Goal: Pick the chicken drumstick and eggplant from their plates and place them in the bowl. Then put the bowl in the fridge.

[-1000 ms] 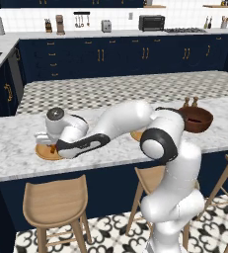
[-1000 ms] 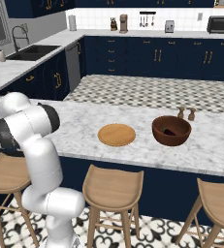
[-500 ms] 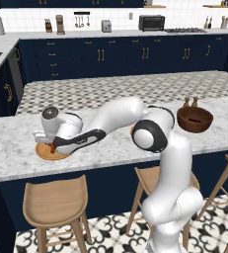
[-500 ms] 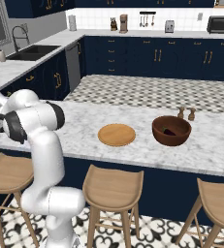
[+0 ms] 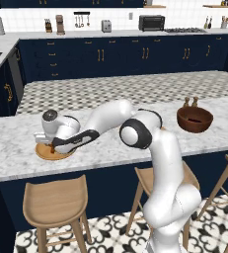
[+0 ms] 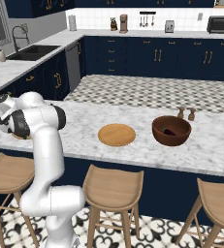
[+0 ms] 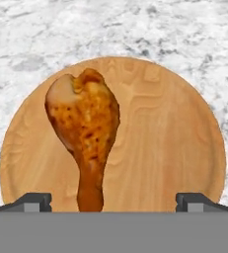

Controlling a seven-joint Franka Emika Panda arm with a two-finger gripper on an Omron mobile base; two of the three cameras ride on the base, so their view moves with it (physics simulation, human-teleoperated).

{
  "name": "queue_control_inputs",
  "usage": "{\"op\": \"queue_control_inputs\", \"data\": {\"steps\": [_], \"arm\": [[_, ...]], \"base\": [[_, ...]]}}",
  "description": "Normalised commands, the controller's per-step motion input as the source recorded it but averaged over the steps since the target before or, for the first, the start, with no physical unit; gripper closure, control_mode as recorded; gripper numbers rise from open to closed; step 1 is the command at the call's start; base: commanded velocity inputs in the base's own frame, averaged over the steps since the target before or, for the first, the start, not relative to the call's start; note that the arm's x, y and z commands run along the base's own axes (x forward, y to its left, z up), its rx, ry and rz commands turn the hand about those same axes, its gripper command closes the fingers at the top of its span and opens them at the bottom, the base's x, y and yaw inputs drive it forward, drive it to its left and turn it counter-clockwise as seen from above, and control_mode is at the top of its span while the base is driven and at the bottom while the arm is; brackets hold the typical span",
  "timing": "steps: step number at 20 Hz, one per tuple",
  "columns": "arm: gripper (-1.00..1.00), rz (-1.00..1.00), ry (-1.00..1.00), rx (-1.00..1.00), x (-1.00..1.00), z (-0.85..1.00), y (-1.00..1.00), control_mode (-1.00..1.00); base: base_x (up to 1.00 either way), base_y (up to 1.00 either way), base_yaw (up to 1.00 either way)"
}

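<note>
The orange-brown roasted drumstick (image 7: 86, 133) lies on the round tan wooden plate (image 7: 174, 148), left of its centre. The gripper (image 7: 113, 202) hovers above, jaws spread wide. Eggplant (image 6: 168, 131) seemingly sits in the dark bowl (image 6: 171, 131). Next: descend, straddle the narrow end, close.

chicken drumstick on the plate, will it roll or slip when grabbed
The chicken drumstick looks stiff. Its glossy skin may be a little slippery. With one fat end and a thin shaft, it may pivot on the flat plate if the open fingers pinch off-centre.
</note>
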Motion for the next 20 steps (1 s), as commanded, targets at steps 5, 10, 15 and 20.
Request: {"op": "queue_control_inputs", "data": {"steps": [5, 10, 15, 20], "arm": [[-1.00, -0.03, 0.11, 0.00, 0.21, -0.18, 0.21, -1.00], [-1.00, -0.02, 0.06, 0.00, 0.12, -0.36, 0.05, -1.00], [-1.00, -0.01, 0.02, 0.00, 0.28, -0.27, 0.02, -1.00], [-1.00, -0.01, 0.02, 0.00, 0.10, -0.27, 0.06, -1.00]], "base": [[0.00, 0.00, 0.00], [0.00, 0.00, 0.00], [0.00, 0.00, 0.00], [0.00, 0.00, 0.00]]}}
